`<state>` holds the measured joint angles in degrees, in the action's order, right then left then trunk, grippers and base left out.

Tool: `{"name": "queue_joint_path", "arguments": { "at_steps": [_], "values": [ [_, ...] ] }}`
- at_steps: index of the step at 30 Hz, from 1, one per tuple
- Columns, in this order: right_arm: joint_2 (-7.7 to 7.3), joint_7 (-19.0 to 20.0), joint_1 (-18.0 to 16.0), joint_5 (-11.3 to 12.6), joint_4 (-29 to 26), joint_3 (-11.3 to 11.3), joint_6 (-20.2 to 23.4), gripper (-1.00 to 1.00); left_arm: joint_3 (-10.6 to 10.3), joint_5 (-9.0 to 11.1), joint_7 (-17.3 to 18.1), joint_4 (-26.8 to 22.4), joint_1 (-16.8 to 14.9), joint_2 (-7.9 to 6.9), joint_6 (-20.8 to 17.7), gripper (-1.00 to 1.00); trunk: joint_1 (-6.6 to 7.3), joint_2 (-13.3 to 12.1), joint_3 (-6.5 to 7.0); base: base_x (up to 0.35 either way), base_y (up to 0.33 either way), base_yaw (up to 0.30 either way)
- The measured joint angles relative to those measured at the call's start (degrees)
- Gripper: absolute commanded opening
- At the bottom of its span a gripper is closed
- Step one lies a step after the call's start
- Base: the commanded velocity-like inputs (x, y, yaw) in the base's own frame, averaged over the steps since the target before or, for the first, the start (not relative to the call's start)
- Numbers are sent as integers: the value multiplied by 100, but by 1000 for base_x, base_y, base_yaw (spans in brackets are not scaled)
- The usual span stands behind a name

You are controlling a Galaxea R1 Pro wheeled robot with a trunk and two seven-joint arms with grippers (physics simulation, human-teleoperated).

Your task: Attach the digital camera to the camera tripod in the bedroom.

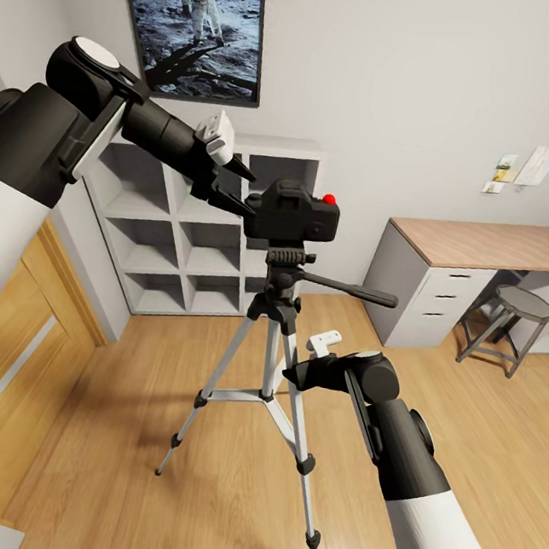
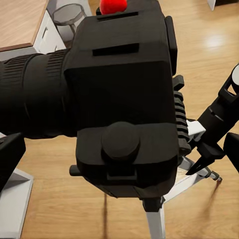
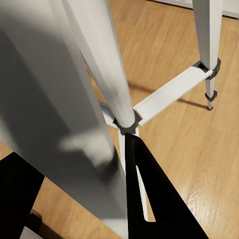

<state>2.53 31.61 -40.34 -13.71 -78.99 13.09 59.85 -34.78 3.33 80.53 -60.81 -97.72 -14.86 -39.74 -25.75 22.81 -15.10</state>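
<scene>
The black digital camera (image 1: pixel 295 213) sits level on the head of the camera tripod (image 1: pixel 279 296), red button (image 1: pixel 328 199) up. My left gripper (image 1: pixel 238 188) is open at the camera's left side, fingertips at its body. Its wrist view has the camera (image 2: pixel 124 99) close up, one finger (image 2: pixel 10 154) at each edge. Lower down, my right gripper (image 1: pixel 294 371) is shut on a silver tripod leg (image 1: pixel 296 415). In the right wrist view that leg (image 3: pixel 59 114) runs between the two black fingers (image 3: pixel 154 199). The pan handle (image 1: pixel 350 291) points right.
The grey cube shelf (image 1: pixel 193 239) stands behind the tripod under the astronaut poster (image 1: pixel 198 25). At right are the wood-topped desk (image 1: pixel 484 244) and the stool (image 1: pixel 520 305). A wooden door (image 1: pixel 9 336) is at left. Bare wood floor (image 1: pixel 151 508) surrounds the tripod's feet.
</scene>
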Motion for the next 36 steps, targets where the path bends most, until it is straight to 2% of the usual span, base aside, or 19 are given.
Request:
{"name": "queue_joint_path", "arguments": {
  "at_steps": [7,10,12,13,17,18,19,20,24,25,30,32,36],
  "values": [
    [0,1,1,1,2,0,-2,-100,13,8,-6,5,0,0,-3,100,0,1,0,0,0,0],
    [0,0,2,1,3,-1,0,-100,101,18,-40,26,0,-3,-11,100,0,1,1,0,0,0],
    [0,0,1,1,3,0,0,-100,259,29,-86,45,0,-5,-18,100,0,1,0,0,0,0],
    [0,0,0,1,4,0,0,-100,493,51,-156,92,-1,-10,-30,100,0,1,1,0,0,0],
    [0,3,1,-1,3,-1,-1,-100,1099,133,-303,370,-1,-22,-60,100,0,1,1,0,0,0],
    [0,3,1,0,3,-1,-1,-100,1243,157,-324,484,-1,-26,-67,100,0,1,1,0,0,0],
    [0,1,1,-2,-2,1,2,-100,1483,197,-345,749,-1,-31,-74,100,0,0,0,0,0,0],
    [0,4,0,-2,0,1,0,-100,1579,218,-352,902,-1,-36,-77,100,0,0,0,0,0,0],
    [0,5,2,-5,-8,3,0,-100,1796,265,-364,1520,-1,-45,-69,100,0,0,0,0,0,0],
    [-4,6,3,-5,-14,1,0,-100,1850,276,-374,1805,0,-44,-66,100,0,-1,0,0,0,0],
    [-8,8,5,-7,-19,-2,0,-100,1931,299,-418,2545,18,-25,-94,100,0,-1,0,0,0,0],
    [-9,8,4,-6,-19,-3,0,-100,1963,279,-467,3139,31,-30,-134,100,0,-1,0,0,0,0],
    [-9,4,3,-3,-18,-2,1,-100,1975,267,-682,3892,36,-73,-275,100,0,-1,0,0,0,0]
  ]
}}
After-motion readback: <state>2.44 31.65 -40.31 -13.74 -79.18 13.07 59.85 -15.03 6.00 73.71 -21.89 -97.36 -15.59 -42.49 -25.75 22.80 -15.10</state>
